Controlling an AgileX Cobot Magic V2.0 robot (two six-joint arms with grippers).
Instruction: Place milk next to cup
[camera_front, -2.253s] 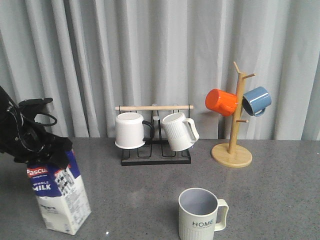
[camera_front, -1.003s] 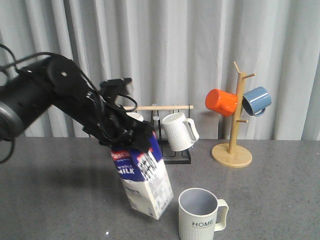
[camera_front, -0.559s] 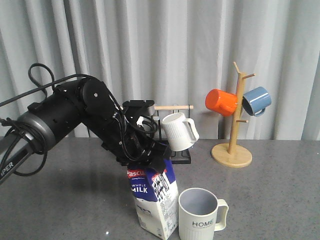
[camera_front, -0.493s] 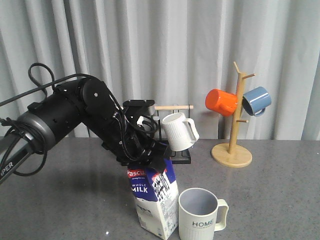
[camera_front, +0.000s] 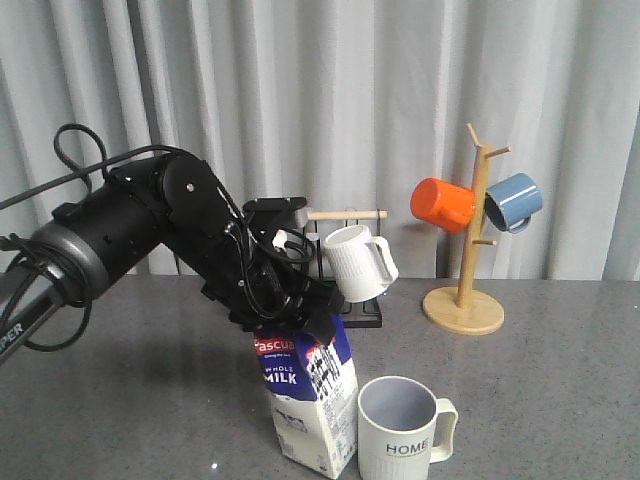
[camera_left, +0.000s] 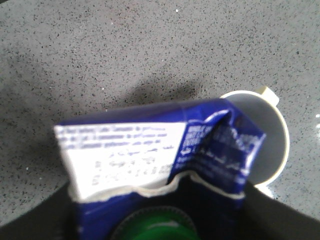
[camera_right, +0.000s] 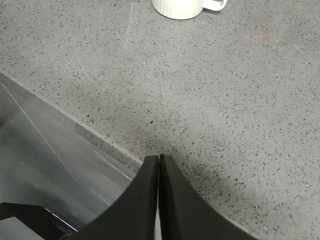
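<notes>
The milk (camera_front: 308, 398), a blue and white carton, stands on the grey table just left of the cup (camera_front: 402, 430), close to it or touching it. The cup is a pale ribbed mug with "HOME" lettering, handle to the right. My left gripper (camera_front: 290, 322) is opening around the carton's top. The left wrist view shows the milk (camera_left: 150, 145) with its green cap (camera_left: 160, 231) between the jaws, and the cup (camera_left: 272, 145) behind it. My right gripper (camera_right: 158, 159) is shut and empty over the table's front edge; the cup (camera_right: 180, 7) lies ahead of it.
A black rack (camera_front: 340, 312) with a wooden bar holds a white ribbed mug (camera_front: 357, 262) behind the milk. A wooden mug tree (camera_front: 465, 300) at the back right carries an orange mug (camera_front: 442, 204) and a blue mug (camera_front: 514, 201). Grey curtains hang behind.
My left arm carried the milk from the table's left side rightwards to beside the cup. In the last half second it has barely moved.
</notes>
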